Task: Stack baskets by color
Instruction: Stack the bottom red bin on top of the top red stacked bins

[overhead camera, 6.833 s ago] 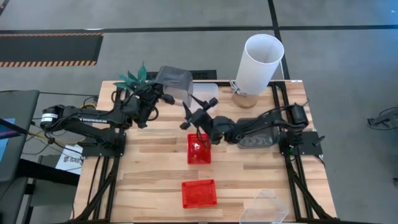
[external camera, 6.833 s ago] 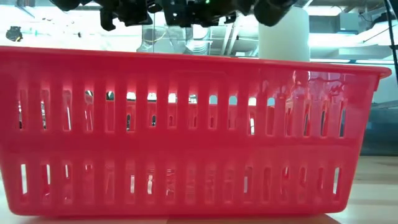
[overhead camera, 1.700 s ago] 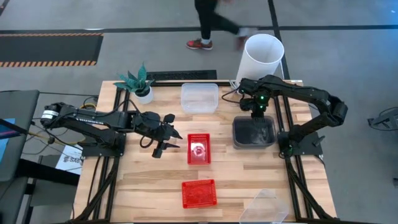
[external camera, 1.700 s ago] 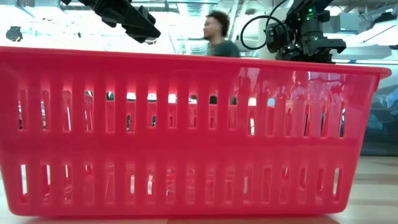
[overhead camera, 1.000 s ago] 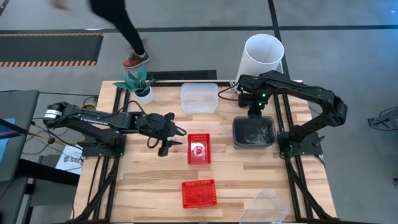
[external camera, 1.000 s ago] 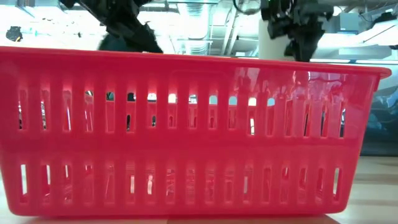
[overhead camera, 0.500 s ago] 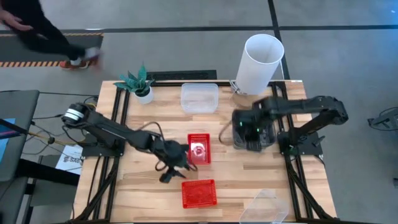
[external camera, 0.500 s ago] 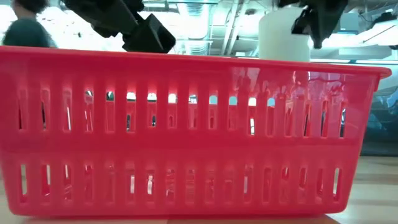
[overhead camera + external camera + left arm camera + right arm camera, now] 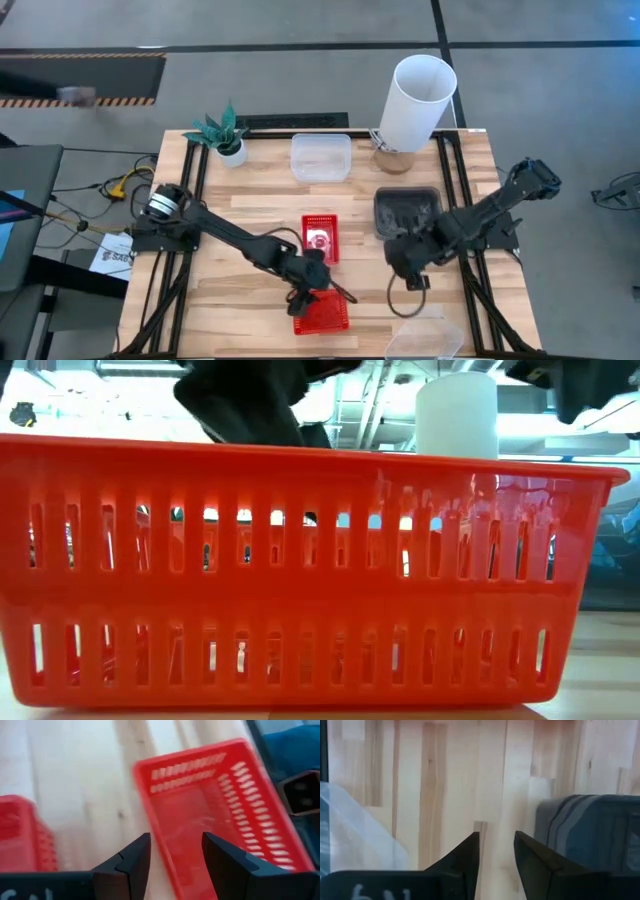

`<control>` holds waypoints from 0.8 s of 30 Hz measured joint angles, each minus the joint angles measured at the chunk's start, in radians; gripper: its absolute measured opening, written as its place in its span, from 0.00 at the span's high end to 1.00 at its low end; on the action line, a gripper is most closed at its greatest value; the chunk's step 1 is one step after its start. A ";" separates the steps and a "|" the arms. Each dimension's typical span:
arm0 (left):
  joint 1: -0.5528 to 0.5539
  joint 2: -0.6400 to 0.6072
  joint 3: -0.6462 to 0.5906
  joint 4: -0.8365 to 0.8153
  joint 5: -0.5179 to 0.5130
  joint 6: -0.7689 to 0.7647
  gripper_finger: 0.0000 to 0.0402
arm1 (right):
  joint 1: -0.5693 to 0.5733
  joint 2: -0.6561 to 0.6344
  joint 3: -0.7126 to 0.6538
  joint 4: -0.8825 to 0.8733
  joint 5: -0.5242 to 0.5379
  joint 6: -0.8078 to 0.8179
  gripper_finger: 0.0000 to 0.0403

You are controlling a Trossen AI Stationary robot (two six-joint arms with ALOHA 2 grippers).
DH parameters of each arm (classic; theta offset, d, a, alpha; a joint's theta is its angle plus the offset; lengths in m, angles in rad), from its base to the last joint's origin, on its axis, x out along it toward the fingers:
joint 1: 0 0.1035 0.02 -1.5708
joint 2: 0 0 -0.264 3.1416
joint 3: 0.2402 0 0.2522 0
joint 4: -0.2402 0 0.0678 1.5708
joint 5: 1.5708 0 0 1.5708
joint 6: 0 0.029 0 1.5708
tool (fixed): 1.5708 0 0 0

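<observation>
A red basket (image 9: pixel 320 312) sits on the table by the near edge and fills the low view (image 9: pixel 300 560). A second red basket (image 9: pixel 320 238) stands at mid-table. My left gripper (image 9: pixel 175 845) hovers open over the near red basket's (image 9: pixel 220 810) far left corner, touching nothing. The smoky grey baskets (image 9: pixel 407 210) are nested at the right. A clear basket (image 9: pixel 321 157) stands at the back, and another (image 9: pixel 425 335) lies tilted at the near right edge. My right gripper (image 9: pixel 496 840) hangs open over bare wood between the grey stack (image 9: pixel 590 830) and the tilted clear basket (image 9: pixel 355 835).
A tall white cylinder (image 9: pixel 420 100) stands at the back right, and a small potted plant (image 9: pixel 222 130) at the back left. Black frame rails run along the table's left and right sides. Bare wood lies at the near left.
My left gripper has swung from beside the middle red basket toward the near edge and down over the near red basket. My right gripper has left the spot above the grey stack and moved toward the near edge. A smoky grey basket that was held up near the plant is now in the grey stack; no other basket has moved.
</observation>
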 joint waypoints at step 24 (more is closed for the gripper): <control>-0.037 0.090 0.036 -0.019 -0.089 -0.267 0.77 | 0.355 0.000 -0.001 -0.010 0.315 0.226 0.68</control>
